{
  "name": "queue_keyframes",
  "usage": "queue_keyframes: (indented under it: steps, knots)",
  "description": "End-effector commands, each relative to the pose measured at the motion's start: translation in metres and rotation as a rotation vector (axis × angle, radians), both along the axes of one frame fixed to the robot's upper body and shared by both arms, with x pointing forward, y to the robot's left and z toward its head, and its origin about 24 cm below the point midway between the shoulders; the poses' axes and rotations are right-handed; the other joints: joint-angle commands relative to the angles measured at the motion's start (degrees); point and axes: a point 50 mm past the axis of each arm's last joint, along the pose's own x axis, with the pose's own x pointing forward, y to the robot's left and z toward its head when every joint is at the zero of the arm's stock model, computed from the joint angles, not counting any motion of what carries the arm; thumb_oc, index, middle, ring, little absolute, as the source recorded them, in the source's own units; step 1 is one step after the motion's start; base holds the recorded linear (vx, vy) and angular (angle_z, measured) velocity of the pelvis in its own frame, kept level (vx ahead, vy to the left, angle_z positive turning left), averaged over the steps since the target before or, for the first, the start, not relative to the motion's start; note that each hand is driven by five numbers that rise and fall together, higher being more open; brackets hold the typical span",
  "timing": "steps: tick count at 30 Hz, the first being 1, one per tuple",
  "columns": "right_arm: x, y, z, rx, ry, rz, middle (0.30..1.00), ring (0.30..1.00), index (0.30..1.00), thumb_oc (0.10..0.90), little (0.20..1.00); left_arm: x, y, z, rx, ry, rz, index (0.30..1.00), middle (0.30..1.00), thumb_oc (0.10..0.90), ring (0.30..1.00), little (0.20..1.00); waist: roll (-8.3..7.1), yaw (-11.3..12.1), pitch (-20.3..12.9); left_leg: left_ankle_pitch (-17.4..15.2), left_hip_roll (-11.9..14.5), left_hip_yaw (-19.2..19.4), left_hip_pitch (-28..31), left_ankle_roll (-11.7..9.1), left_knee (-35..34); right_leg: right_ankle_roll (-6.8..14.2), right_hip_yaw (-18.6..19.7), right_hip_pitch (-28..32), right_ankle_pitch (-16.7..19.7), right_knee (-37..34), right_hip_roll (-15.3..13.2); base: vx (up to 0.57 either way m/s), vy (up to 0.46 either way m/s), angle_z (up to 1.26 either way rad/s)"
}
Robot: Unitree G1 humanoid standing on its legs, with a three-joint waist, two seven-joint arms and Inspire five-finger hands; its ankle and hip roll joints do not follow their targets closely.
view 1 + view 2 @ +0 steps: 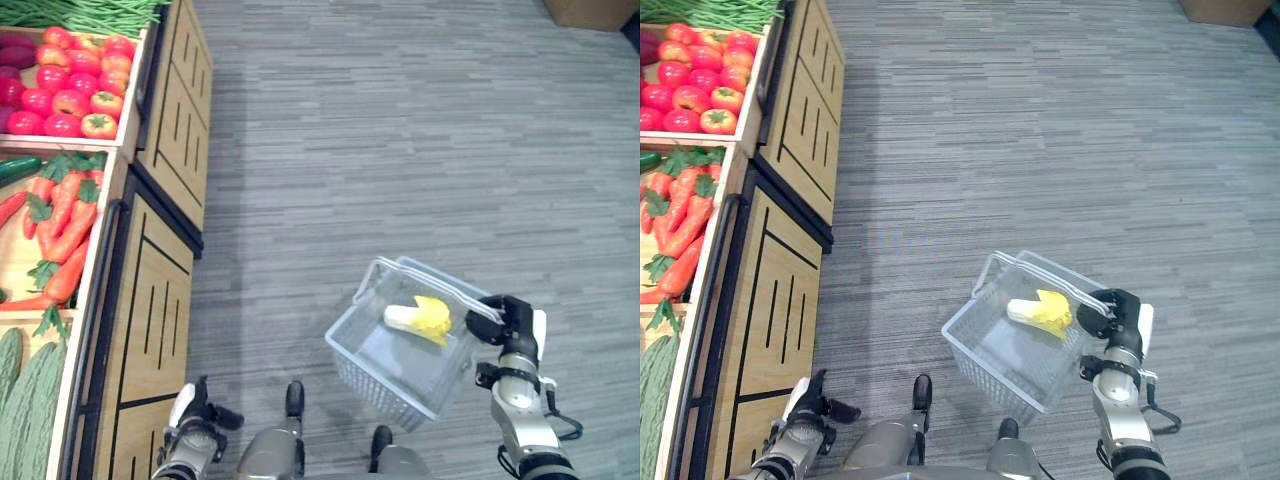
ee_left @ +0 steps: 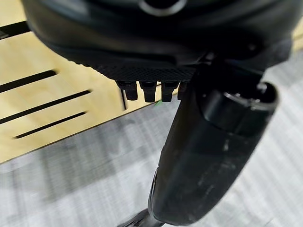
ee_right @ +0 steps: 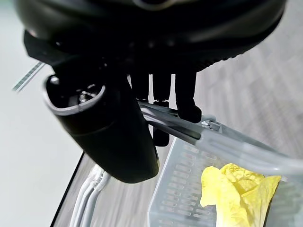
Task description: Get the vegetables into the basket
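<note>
My right hand (image 1: 510, 320) is shut on the handles (image 3: 222, 139) of a clear plastic basket (image 1: 350, 355), which hangs tilted above the floor at the lower right. A yellow-leaved cabbage (image 1: 420, 318) lies inside it, also seen in the right wrist view as cabbage (image 3: 236, 191). My left hand (image 1: 195, 418) hangs low at the lower left, beside the wooden stand, open and holding nothing. Carrots (image 1: 65, 225) lie in the stand's middle crate, at the left and well away from both hands.
The wooden produce stand (image 1: 150, 320) runs along the left edge. It holds tomatoes (image 1: 70, 85), green beans (image 1: 90, 12) and long green gourds (image 1: 25, 410). Grey striped floor (image 1: 420, 130) spreads to the right and beyond the basket.
</note>
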Motion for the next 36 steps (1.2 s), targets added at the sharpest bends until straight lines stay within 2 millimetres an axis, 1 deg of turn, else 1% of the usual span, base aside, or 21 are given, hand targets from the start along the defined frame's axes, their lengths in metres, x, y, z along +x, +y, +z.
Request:
queue_keyframes:
  steps: [1, 3, 6, 8, 10, 11, 12, 13, 15, 18, 21, 23, 26, 27, 28, 29, 31, 32, 33, 34, 36]
  knots:
    - [0.025, -0.013, 0.064, -0.098, -0.312, -0.003, 0.3, 0.3, 0.3, 0.4, 0.3, -0.038, 0.014, -0.01, 0.054, 0.098, 0.049, 1.0, 1.0, 0.9, 1.0, 1.0, -1.68, -0.3, -1.6, -8.0, 3.1, -0.6, -1.5, -1.8, 6.6, 2.3, 2.2, -5.9, 6.5, 11.1, -2.4, 0.08, 0.098, -0.25]
    - [0.025, -0.011, 0.063, -0.098, -0.31, 0.009, 0.3, 0.3, 0.3, 0.4, 0.3, -0.035, 0.015, -0.008, 0.058, 0.088, 0.042, 1.0, 1.0, 0.9, 1.0, 1.0, -1.1, -0.8, -1.0, -8.5, 2.8, -1.5, 0.5, -1.4, 5.8, 1.7, 2.8, -8.4, 6.7, 13.0, -1.5, 0.15, 0.106, 0.0]
    - [0.026, -0.01, 0.067, -0.097, -0.324, 0.02, 0.3, 0.3, 0.3, 0.4, 0.3, -0.04, 0.013, -0.011, 0.039, 0.11, 0.056, 1.0, 1.0, 0.9, 1.0, 1.0, -0.54, -1.6, -0.4, -9.9, 2.1, -2.5, 2.9, -1.4, 5.3, 0.8, 2.8, -10.7, 6.7, 8.4, -0.7, 0.2, 0.016, 0.29]
    - [0.028, -0.011, 0.07, -0.097, -0.338, 0.017, 0.3, 0.3, 0.3, 0.4, 0.3, -0.041, 0.01, -0.013, 0.029, 0.118, 0.054, 1.0, 1.0, 0.9, 1.0, 1.0, -0.39, -2.3, 0.2, -11.3, 1.6, -3.9, 4.2, -1.8, 6.2, 1.2, 3.3, -12.2, 7.6, 3.3, -0.5, 0.24, -0.06, 0.17]
    - [0.029, -0.01, 0.072, -0.095, -0.346, 0.019, 0.3, 0.3, 0.3, 0.4, 0.3, -0.048, 0.009, -0.016, 0.024, 0.148, 0.066, 1.0, 1.0, 0.9, 1.0, 1.0, -0.36, -3.2, 0.5, -12.7, 1.4, -5.5, 5.8, -2.2, 6.8, 1.7, 5.3, -13.5, 8.6, -1.3, -0.1, 0.32, -0.1, 0.49]
    - [0.029, -0.011, 0.071, -0.1, -0.343, 0.024, 0.3, 0.3, 0.3, 0.4, 0.3, -0.051, 0.008, -0.017, 0.019, 0.157, 0.068, 1.0, 1.0, 0.9, 1.0, 1.0, -0.34, -3.7, 0.4, -13.8, 1.4, -6.8, 7.2, -2.6, 7.2, 2.5, 6.0, -14.3, 10.2, -4.6, -0.3, 0.38, -0.144, 0.72]
    - [0.029, -0.011, 0.072, -0.105, -0.342, 0.026, 0.3, 0.3, 0.3, 0.4, 0.3, -0.053, 0.008, -0.018, 0.014, 0.16, 0.079, 1.0, 1.0, 0.9, 1.0, 1.0, -0.42, -3.7, 0.3, -14.4, 1.3, -7.4, 7.8, -3.0, 7.5, 2.9, 5.6, -14.9, 10.8, -5.9, -0.6, 0.59, -0.281, 0.89]
    - [0.029, -0.013, 0.072, -0.109, -0.334, 0.027, 0.3, 0.3, 0.3, 0.4, 0.3, -0.061, 0.007, -0.021, -0.004, 0.173, 0.106, 1.0, 1.0, 0.9, 1.0, 1.0, -0.5, -4.1, -0.3, -16.2, 1.2, -9.8, 9.4, -3.6, 8.6, 3.1, 6.1, -15.0, 11.3, -6.4, -0.1, 0.49, -0.259, 0.97]
    - [0.026, -0.016, 0.069, -0.102, -0.324, 0.028, 0.3, 0.3, 0.3, 0.4, 0.3, -0.066, 0.006, -0.022, -0.01, 0.186, 0.115, 1.0, 1.0, 0.9, 1.0, 1.0, -0.38, -4.2, -0.9, -16.9, 1.6, -11.2, 10.6, -4.0, 9.0, 2.6, 5.8, -13.9, 10.3, -5.7, 0.4, 0.37, -0.242, 1.04]
    - [0.022, -0.018, 0.065, -0.093, -0.305, 0.034, 0.3, 0.3, 0.3, 0.4, 0.3, -0.076, 0.006, -0.025, -0.016, 0.209, 0.163, 1.0, 1.0, 0.9, 1.0, 1.0, 0.18, -4.1, -2.2, -16.2, 3.8, -12.8, 11.9, -5.3, 9.4, 1.2, 3.9, -12.9, 8.5, -4.1, 1.6, 0.25, -0.254, 0.47]
    - [0.016, -0.026, 0.067, -0.104, -0.31, 0.026, 0.3, 0.3, 0.3, 0.4, 0.3, -0.08, 0.004, -0.026, -0.031, 0.213, 0.191, 1.0, 1.0, 0.9, 1.0, 1.0, 1.13, -4.5, -3.3, -13.0, 6.8, -15.3, 11.2, -7.2, 10.4, -1.0, 1.4, -11.9, 4.9, -2.2, 3.4, 0.22, -0.29, 0.38]
    - [0.013, -0.03, 0.069, -0.114, -0.32, 0.019, 0.3, 0.3, 0.3, 0.4, 0.3, -0.078, 0.002, -0.026, -0.035, 0.207, 0.181, 1.0, 1.0, 0.9, 1.0, 1.0, 1.45, -4.7, -3.4, -10.6, 7.8, -15.8, 9.9, -8.3, 11.9, -1.8, 0.5, -11.0, 3.8, -2.4, 4.1, 0.18, -0.229, 0.52]
    - [0.01, -0.035, 0.071, -0.126, -0.324, 0.005, 0.3, 0.3, 0.3, 0.4, 0.3, -0.07, -0.002, -0.026, -0.054, 0.177, 0.186, 1.0, 1.0, 0.9, 1.0, 1.0, 1.24, -4.9, -2.8, -6.8, 7.0, -13.6, 5.9, -9.7, 19.4, -3.2, -0.6, -8.4, 2.6, -3.5, 4.2, 0.13, -0.18, 0.44]
    - [0.008, -0.038, 0.073, -0.129, -0.331, -0.006, 0.3, 0.3, 0.3, 0.4, 0.3, -0.067, -0.003, -0.025, -0.062, 0.169, 0.19, 1.0, 1.0, 0.9, 1.0, 1.0, 1.16, -5.1, -2.3, -5.6, 7.4, -11.1, 3.7, -9.7, 22.2, -3.8, -1.6, -7.0, 2.0, -4.0, 4.1, 0.09, -0.165, 0.24]
    - [0.006, -0.04, 0.073, -0.129, -0.33, -0.02, 0.3, 0.3, 0.3, 0.4, 0.3, -0.065, -0.005, -0.025, -0.068, 0.163, 0.186, 1.0, 1.0, 0.9, 1.0, 1.0, 0.94, -5.2, -1.9, -5.0, 7.8, -9.1, 2.2, -9.6, 22.6, -4.1, -2.2, -5.9, 1.4, -4.4, 4.0, 0.08, -0.151, 0.25]
    - [0.004, -0.043, 0.073, -0.126, -0.338, -0.04, 0.3, 0.3, 0.3, 0.4, 0.3, -0.063, -0.006, -0.025, -0.07, 0.163, 0.177, 1.0, 1.0, 0.9, 1.0, 1.0, 0.91, -5.2, -1.6, -5.0, 8.4, -7.1, 0.9, -9.4, 21.5, -4.2, -2.9, -4.8, 0.8, -4.9, 3.9, 0.09, -0.124, 0.4]
    - [-0.002, -0.047, 0.072, -0.118, -0.342, -0.077, 0.3, 0.3, 0.3, 0.4, 0.3, -0.062, -0.009, -0.026, -0.068, 0.171, 0.151, 1.0, 1.0, 0.9, 1.0, 1.0, 0.71, -5.2, -1.4, -6.8, 8.6, -3.6, -1.6, -9.0, 16.9, -3.9, -4.5, -2.9, 0.3, -6.1, 3.5, 0.11, -0.086, 0.61]
    - [-0.004, -0.048, 0.072, -0.119, -0.344, -0.084, 0.3, 0.3, 0.3, 0.4, 0.3, -0.062, -0.01, -0.026, -0.066, 0.173, 0.144, 1.0, 1.0, 0.9, 1.0, 1.0, 0.8, -5.3, -1.5, -7.1, 8.7, -2.8, -2.1, -8.8, 14.5, -3.6, -4.8, -2.6, 0.1, -6.3, 3.5, 0.13, 0.007, 0.71]
    - [-0.007, -0.049, 0.07, -0.118, -0.339, -0.091, 0.3, 0.3, 0.3, 0.4, 0.3, -0.064, -0.01, -0.026, -0.063, 0.182, 0.141, 1.0, 1.0, 0.9, 1.0, 1.0, 1.16, -5.5, -1.5, -5.6, 9.6, -1.7, -2.7, -8.9, 11.6, -3.4, -5.1, -2.4, -0.3, -6.4, 3.6, 0.22, 0.091, 0.65]
    - [-0.011, -0.051, 0.067, -0.123, -0.327, -0.11, 0.3, 0.3, 0.3, 0.4, 0.3, -0.065, -0.011, -0.027, -0.058, 0.189, 0.132, 1.0, 1.0, 0.9, 1.0, 1.0, 1.78, -5.7, -1.8, -1.1, 11.6, 1.4, -4.8, -9.5, 7.1, -3.3, -5.7, -1.4, -1.1, -6.3, 3.8, 0.24, 0.115, 0.41]
    - [-0.012, -0.049, 0.064, -0.126, -0.316, -0.117, 0.3, 0.3, 0.3, 0.4, 0.3, -0.065, -0.008, -0.026, -0.045, 0.191, 0.133, 1.0, 1.0, 0.9, 1.0, 1.0, 1.9, -5.2, -1.9, 2.4, 12.8, 2.8, -5.7, -10.3, 3.6, -3.1, -5.2, 0.0, -2.0, -6.4, 4.2, 0.28, 0.138, 0.06]
